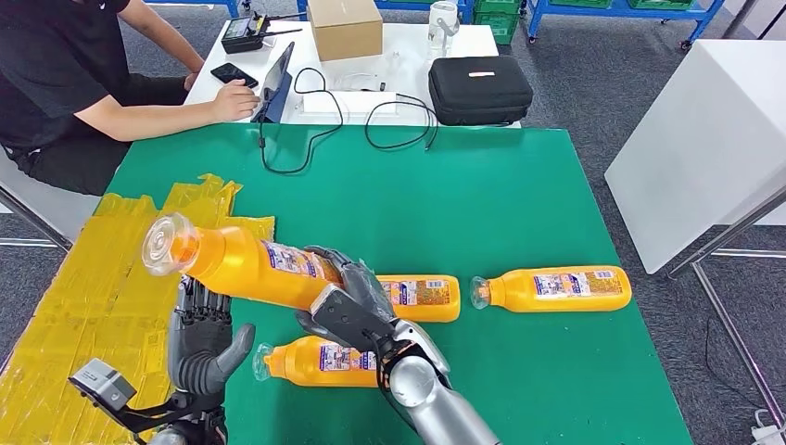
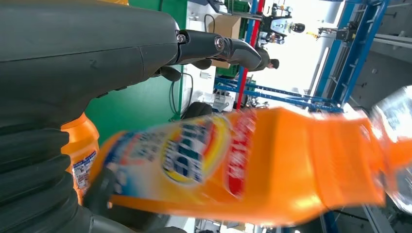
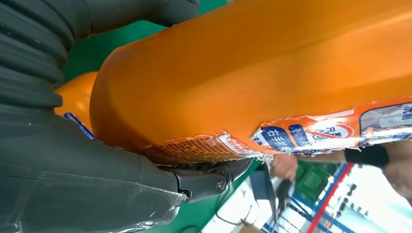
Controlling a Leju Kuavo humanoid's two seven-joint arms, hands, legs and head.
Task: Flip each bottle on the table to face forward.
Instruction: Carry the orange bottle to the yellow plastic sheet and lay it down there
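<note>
While the right hand (image 1: pixel 345 306) is gripping a raised orange bottle (image 1: pixel 246 264) above the green table (image 1: pixel 519 185), the left hand (image 1: pixel 199 338) is waiting underneath, fingers spread.

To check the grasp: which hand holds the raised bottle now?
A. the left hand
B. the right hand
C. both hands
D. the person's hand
B: the right hand wraps the raised bottle near its base, while the left hand is spread below it without touching.
</note>
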